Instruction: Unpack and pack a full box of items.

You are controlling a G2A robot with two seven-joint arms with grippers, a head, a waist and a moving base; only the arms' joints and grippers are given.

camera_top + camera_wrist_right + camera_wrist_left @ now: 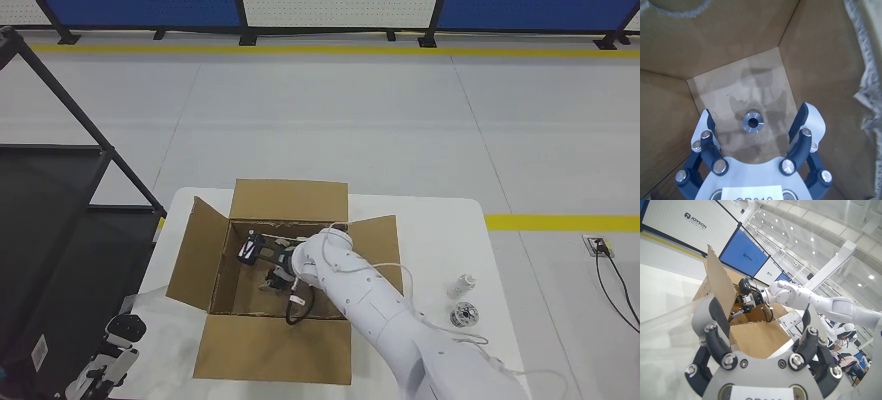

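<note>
Dark logo wordmark on white wall panel (677,224), like wordmark on blue panel (745,256), small printed marks on box (757,336) outer wall, too small to read, white label (762,393) below left gripper (761,308), characters cut off, second label (752,193) below right gripper (755,111), likewise cut off.

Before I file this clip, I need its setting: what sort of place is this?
Likely an industrial robotics hall: yellow floor line, blue and white partition panels, high lit ceiling.
</note>
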